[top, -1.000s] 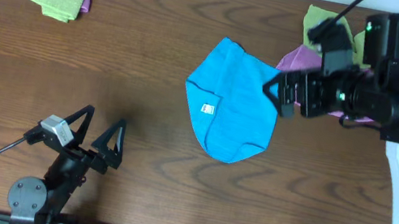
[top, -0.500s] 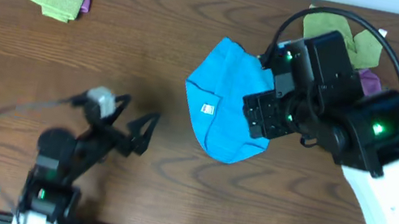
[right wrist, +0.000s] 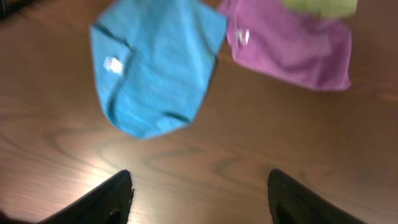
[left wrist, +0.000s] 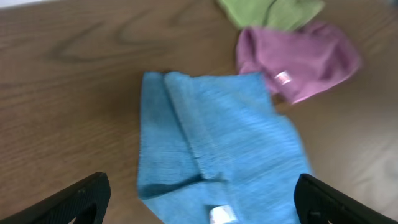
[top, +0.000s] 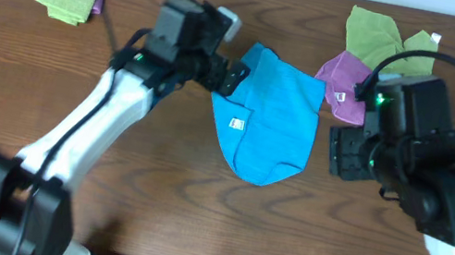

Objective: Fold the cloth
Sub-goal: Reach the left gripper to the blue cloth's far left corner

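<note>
Up from the table's near edge, we are bringing our left gripper [top: 235, 74] to the cloth [top: 268, 121], which is lying mid-table; the jaws are gaping wide, empty. We are drawing our right gripper [right wrist: 200, 190] back off its right side, fingers apart, gripping nothing. A purple cloth [top: 344, 78] is lying just beside.

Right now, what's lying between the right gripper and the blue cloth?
Only bare wooden table. In the right wrist view, the right gripper hangs open short of the blue cloth, with nothing on the wood between them.
</note>
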Motion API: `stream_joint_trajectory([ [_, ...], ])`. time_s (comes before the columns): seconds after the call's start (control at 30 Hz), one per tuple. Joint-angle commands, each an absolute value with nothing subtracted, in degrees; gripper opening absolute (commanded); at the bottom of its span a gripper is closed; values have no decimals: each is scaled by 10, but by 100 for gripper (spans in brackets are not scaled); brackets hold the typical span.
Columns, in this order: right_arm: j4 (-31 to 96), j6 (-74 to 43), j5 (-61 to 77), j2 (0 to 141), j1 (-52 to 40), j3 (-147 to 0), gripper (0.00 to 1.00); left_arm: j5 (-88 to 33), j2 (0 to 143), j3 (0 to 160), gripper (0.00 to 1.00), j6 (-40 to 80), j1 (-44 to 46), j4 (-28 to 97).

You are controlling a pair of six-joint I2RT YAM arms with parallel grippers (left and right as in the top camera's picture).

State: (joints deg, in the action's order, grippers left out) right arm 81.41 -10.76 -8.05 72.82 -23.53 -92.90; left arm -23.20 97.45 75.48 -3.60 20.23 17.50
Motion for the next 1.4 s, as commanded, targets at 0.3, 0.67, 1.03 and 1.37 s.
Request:
stream_joint_trajectory([
  [0.3, 736, -148, -79, 629, -218, -683, 2, -131, 1162, 812, 9, -25, 218, 159],
  [0.67, 733, -168, -56, 627, -218, -638, 2, -129, 1183, 812, 6, -30, 225, 49],
  [1.03, 728, -167, -55, 627, -218, -637, 2, -163, 1248, 812, 6, -57, 231, -72],
  [1.37, 715, -167, -56, 627, -218, -637, 2, -183, 1279, 812, 6, -65, 234, -176],
])
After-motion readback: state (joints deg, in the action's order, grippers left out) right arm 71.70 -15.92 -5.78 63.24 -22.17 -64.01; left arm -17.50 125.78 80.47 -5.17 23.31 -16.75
